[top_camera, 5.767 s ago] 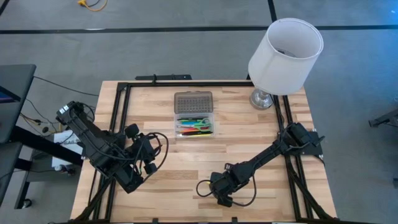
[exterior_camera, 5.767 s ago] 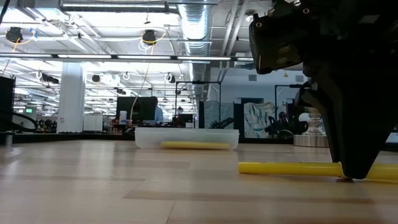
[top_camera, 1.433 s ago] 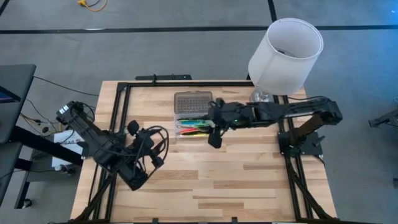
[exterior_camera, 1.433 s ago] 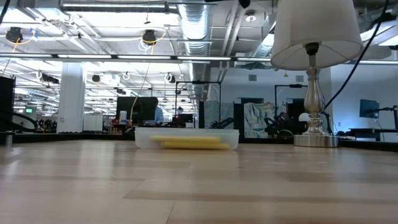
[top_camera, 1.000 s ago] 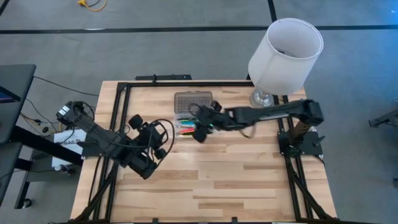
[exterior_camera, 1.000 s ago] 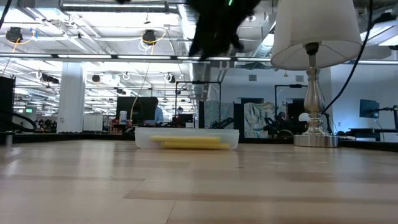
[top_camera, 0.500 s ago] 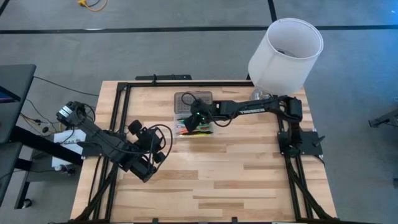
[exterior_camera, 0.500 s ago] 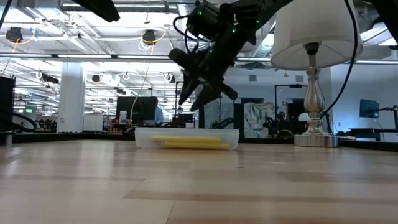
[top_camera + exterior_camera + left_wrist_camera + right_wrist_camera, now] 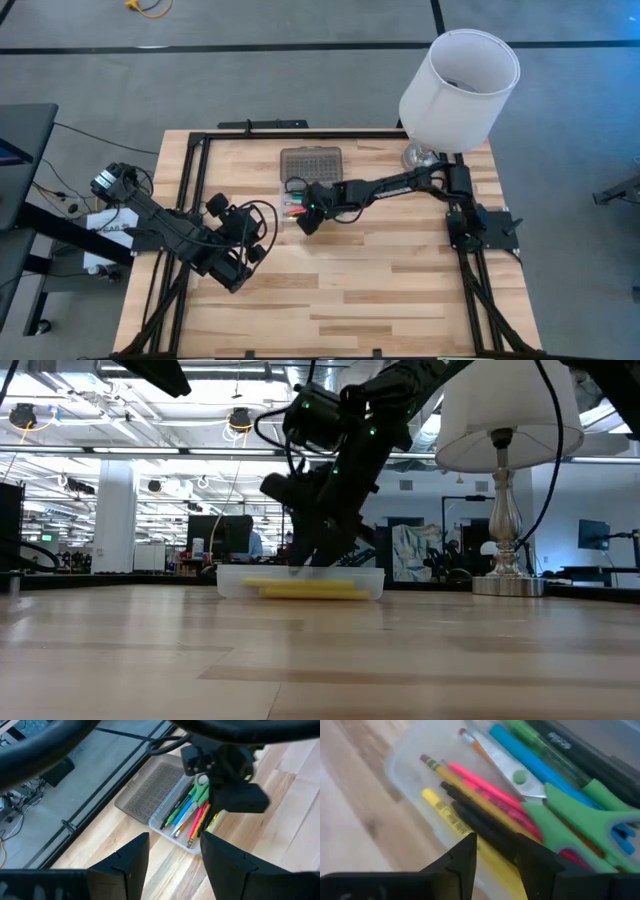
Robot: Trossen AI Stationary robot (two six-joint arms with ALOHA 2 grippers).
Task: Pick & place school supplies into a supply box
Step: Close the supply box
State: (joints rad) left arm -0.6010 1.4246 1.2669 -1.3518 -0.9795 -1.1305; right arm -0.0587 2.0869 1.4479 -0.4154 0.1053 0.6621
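The supply box's clear base (image 9: 322, 206) lies on the table, with its grey dotted lid (image 9: 311, 163) folded open on the far side. In the base lie pens, pencils and markers: a yellow marker (image 9: 439, 806), a black pen (image 9: 470, 812), pink pens (image 9: 490, 790), a blue pen (image 9: 520, 750) and green-handled scissors (image 9: 570, 820). My right gripper (image 9: 303, 217) reaches down to the base's near side, open, its fingers on either side of the black pen. My left gripper (image 9: 172, 855) hangs open and empty above the table's left part. My right gripper comes at the box slanting down from the right. Its fingers (image 9: 465, 852) straddle the black pen's near end (image 9: 485, 827) and lie across it. Whether they touch the pen or the box, I cannot tell.
A lamp with a big white shade (image 9: 460, 85) stands on its silver foot (image 9: 422, 158) at the far right corner, just right of the box. Black frame rails (image 9: 190, 190) run along the table's edges. Bare wood spreads over the near half.
My right gripper has moved from low over the table's near half to the near side of the box's base, shifting toward the table's left and rolling at the wrist. A second yellow piece has joined the supplies in the box.
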